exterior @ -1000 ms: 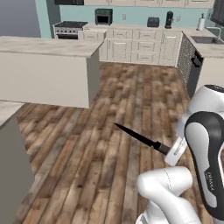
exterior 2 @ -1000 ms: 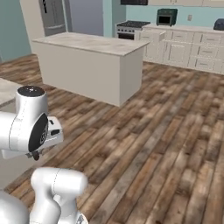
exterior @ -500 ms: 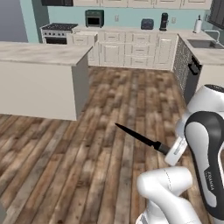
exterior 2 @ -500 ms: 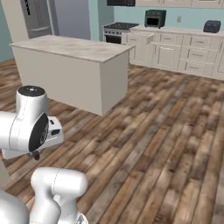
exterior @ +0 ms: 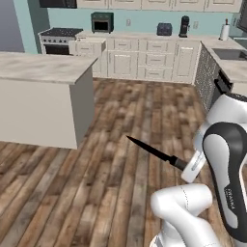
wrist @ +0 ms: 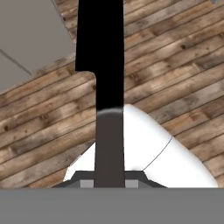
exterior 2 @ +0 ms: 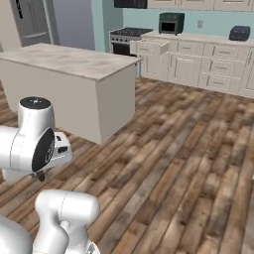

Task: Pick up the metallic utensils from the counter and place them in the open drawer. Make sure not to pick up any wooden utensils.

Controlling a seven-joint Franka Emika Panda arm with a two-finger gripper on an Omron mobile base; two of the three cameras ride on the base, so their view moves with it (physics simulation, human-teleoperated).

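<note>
While the base faces the kitchen, the gripper clamps the slim black-handled knife by its handle, dark blade pointing outward, likely carrying it toward the cream-white open drawer.

Black knife aloft, blade level

Open wood floor ahead — island counter blocking left, cabinets beyond

The island counter stands left of the arm, on the wooden floor. Behind it, along the back wall, runs a row of cabinets, an open drawer jutting out beside the stove. The knife points out over the floor toward the island.
</note>
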